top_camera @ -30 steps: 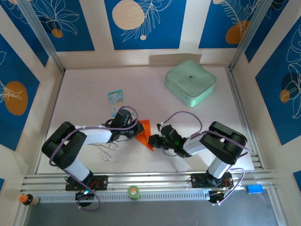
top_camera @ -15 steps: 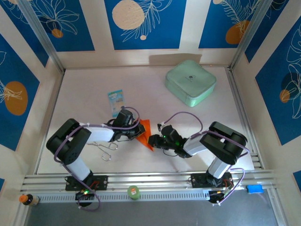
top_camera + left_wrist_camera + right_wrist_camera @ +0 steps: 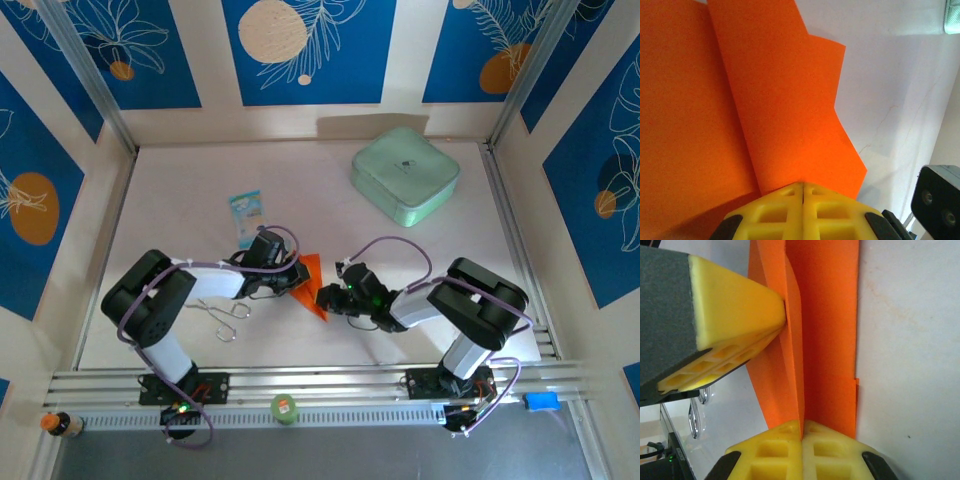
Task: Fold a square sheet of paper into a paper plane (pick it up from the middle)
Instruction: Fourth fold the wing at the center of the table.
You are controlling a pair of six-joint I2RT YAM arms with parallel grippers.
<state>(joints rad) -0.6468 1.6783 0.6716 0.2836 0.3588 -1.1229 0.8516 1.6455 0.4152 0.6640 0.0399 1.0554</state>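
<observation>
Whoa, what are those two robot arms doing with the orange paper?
They are partway through folding it into a plane. Both arms meet in the middle of the table, and each one pinches the orange paper. The left gripper is shut on one edge, and the right gripper is shut on a fold at the other end. The paper is already folded into layers but is not a finished dart yet. The mint-green box and the little blue-and-white packet lie farther back, apart from the arms.
</observation>
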